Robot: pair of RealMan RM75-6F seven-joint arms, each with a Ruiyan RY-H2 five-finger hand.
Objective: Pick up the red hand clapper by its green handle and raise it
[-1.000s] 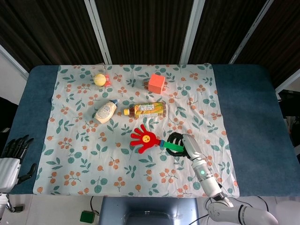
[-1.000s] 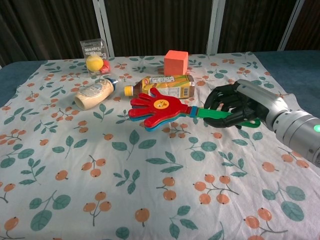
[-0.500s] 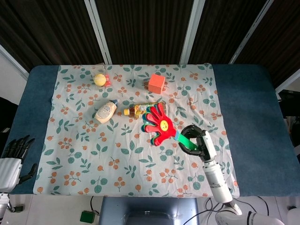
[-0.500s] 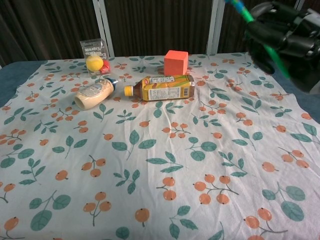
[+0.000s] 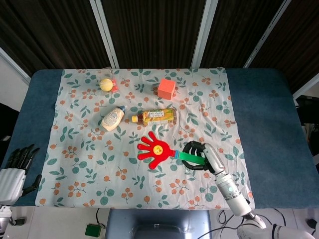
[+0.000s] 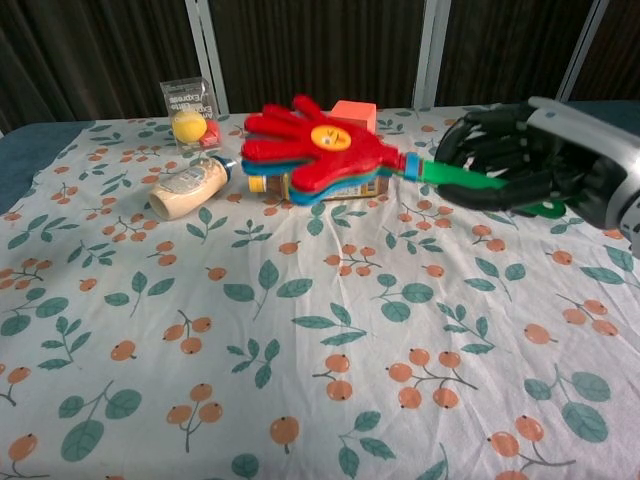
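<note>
The red hand clapper (image 5: pixel 154 148) (image 6: pixel 318 147) hangs above the flowered cloth, its hand-shaped end pointing left. My right hand (image 5: pixel 199 155) (image 6: pixel 520 168) grips its green handle (image 5: pixel 187 157) (image 6: pixel 458 176), with dark fingers curled around it. In the chest view the clapper floats in front of the tea bottle and the orange cube. My left hand (image 5: pixel 15 169) stays at the lower left, off the table, fingers apart and holding nothing.
On the cloth (image 5: pixel 89 164) lie a tea bottle (image 5: pixel 155 116), a mayonnaise bottle (image 5: pixel 112 118) (image 6: pixel 188 187), an orange cube (image 5: pixel 166 88) and a clear box with a yellow ball (image 5: pixel 105 84) (image 6: pixel 188 117). Blue table (image 5: pixel 269 124) borders the cloth on both sides.
My right hand swung the clapper high and to the right half a second ago, then brought it down and left; it is still held off the cloth. The left hand barely moved.
</note>
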